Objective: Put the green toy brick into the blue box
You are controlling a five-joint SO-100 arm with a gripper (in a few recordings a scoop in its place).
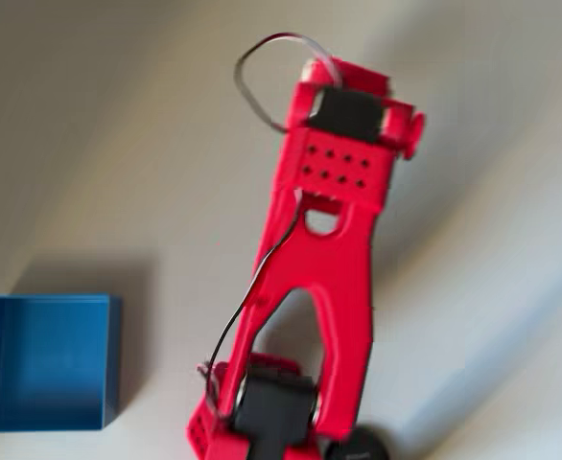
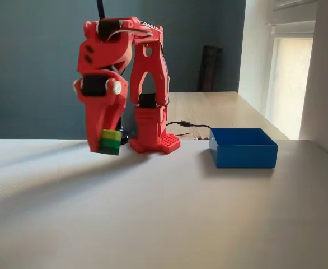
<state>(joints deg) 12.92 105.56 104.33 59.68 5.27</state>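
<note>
One arm: a red arm (image 2: 125, 84) is seen folded over, with its base (image 2: 153, 137) set on the surface (image 2: 153, 213) in the fixed view.
Claw: the claw (image 2: 107, 143) is pointed downward and is pinched on the brick.
Brick: the brick (image 2: 110, 142) is held in the claw well above the surface, lime green on top and darker green below; it is carried left of the arm's base in the fixed view.
Box: the box (image 2: 243, 147) is set on the surface right of the base and well apart from the brick in the fixed view; in the overhead view the box (image 1: 41, 362) is seen at the lower left, with a plain blue floor.
Cable: a black cable (image 1: 252, 287) is run along the arm in the overhead view.
Writing: no brand, label or lettering can be read on the arm, brick or box.
Sharpness: the overhead view is blurred, so fine detail cannot be told.
</note>
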